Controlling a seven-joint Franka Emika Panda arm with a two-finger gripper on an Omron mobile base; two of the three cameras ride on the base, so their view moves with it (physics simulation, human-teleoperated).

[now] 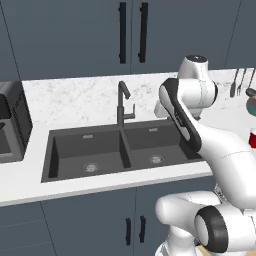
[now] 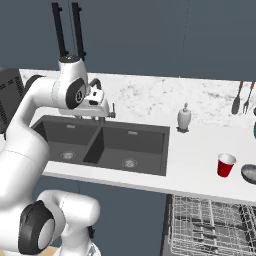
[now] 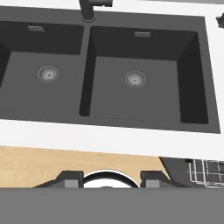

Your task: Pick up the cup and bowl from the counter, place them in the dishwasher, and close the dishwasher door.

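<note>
The red cup (image 2: 226, 165) stands upright on the white counter (image 2: 200, 145), right of the sink, and shows again at the right edge as the cup (image 1: 253, 137). Just right of it lies the dark grey bowl (image 2: 249, 173), cut by the frame edge. Below them the dishwasher (image 2: 215, 225) is open, its wire rack (image 3: 206, 169) drawn out. A dark panel under the rack may be the dishwasher door (image 3: 174, 167). My gripper (image 3: 111, 179) hangs above the sink's front edge, far left of the cup, open with nothing between its fingers. From the right it appears by the faucet as the gripper (image 2: 106, 112).
A dark double sink (image 1: 120, 152) with a black faucet (image 1: 122, 102) lies under the hand. A white soap dispenser (image 2: 184, 118) stands behind the cup. A teal planter (image 1: 252, 106) and hanging utensils (image 2: 241, 97) sit at the far right; a dark appliance (image 1: 12, 122) at the left.
</note>
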